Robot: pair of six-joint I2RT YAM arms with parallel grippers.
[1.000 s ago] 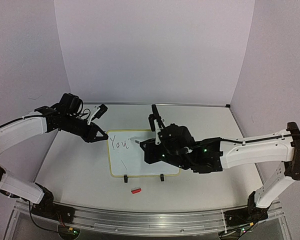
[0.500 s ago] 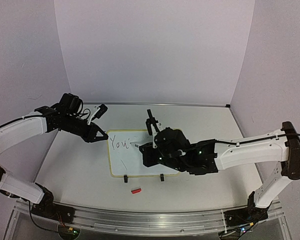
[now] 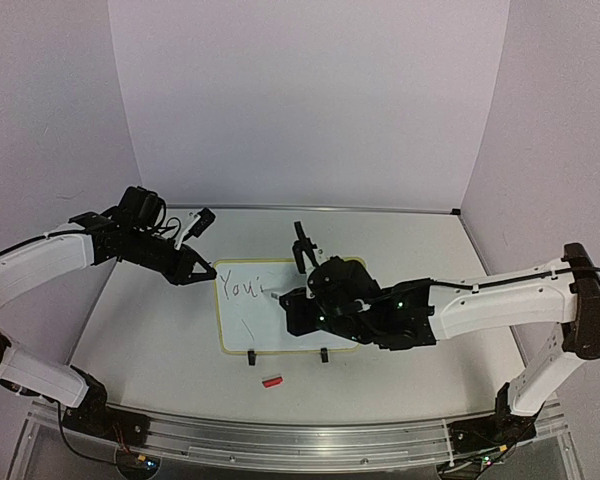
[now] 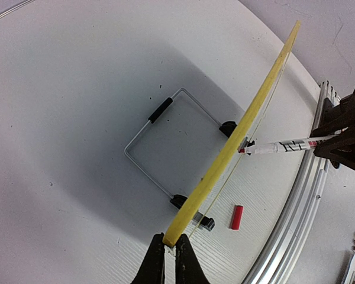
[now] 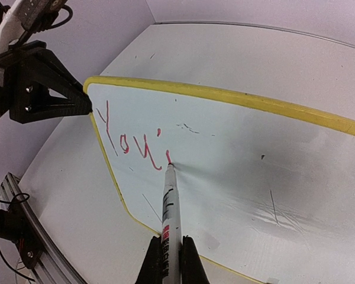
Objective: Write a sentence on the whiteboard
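The whiteboard (image 3: 242, 322), white with a thin yellow frame, leans propped on the table. My left gripper (image 4: 171, 239) is shut on its yellow corner (image 3: 202, 271). My right gripper (image 5: 172, 241) is shut on a white marker (image 5: 170, 207), and its tip touches the board. The sentence (image 5: 133, 142) reads "You'" in red, with a short fresh stroke at the marker tip. From above, the sentence (image 3: 242, 289) shows near the board's top left, and my right gripper (image 3: 292, 297) sits over the board's middle.
A red marker cap (image 3: 271, 381) lies on the table in front of the board. Two black clip feet (image 3: 252, 357) hold the board's near edge. A wire stand (image 4: 160, 148) sits behind it. The metal rail (image 3: 280, 440) runs along the table's front.
My right gripper has shifted slightly left and turned, and the marker has added a short stroke after the apostrophe. The left arm has not moved.
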